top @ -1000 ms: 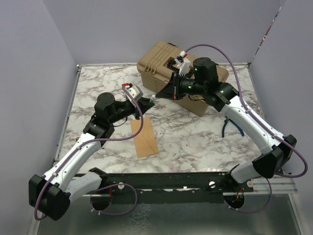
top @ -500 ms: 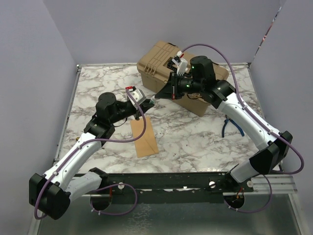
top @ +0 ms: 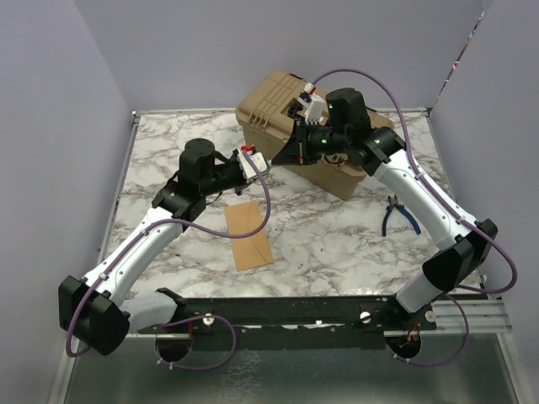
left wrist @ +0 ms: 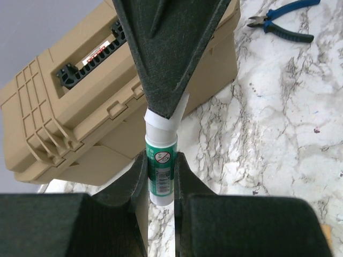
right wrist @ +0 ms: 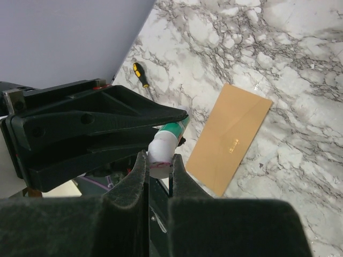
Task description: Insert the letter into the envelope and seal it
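Two arms meet over one glue stick above the far half of the marble tabletop (top: pixel 337 244), near its middle. On the left, we see the left gripper (left wrist: pixel 161 163) drawn almost closed. Its dark fingers (left wrist: pixel 134 182) pinch the green-labelled body of the glue stick (left wrist: pixel 160 179), which hangs in the air clear of the table. At the stick's other end the right gripper (right wrist: pixel 158 160) is pressed in the same way, clamped on the white cap (right wrist: pixel 159 150). The stick's long axis runs roughly left to right between the two grippers, cap toward the right.

Nearer to the arm bases, the envelope (top: pixel 248 235) lies flat on the table, left of centre and close to the near edge, with neither gripper touching it. Its long axis runs from the far edge toward the near edge, the near end leaning a little to the right. We cannot tell which way its flap points.

Further right, a tan hard case (top: pixel 282 105) sits at the far edge behind the right gripper. Blue-handled pliers (top: pixel 396 215) lie near the right edge.
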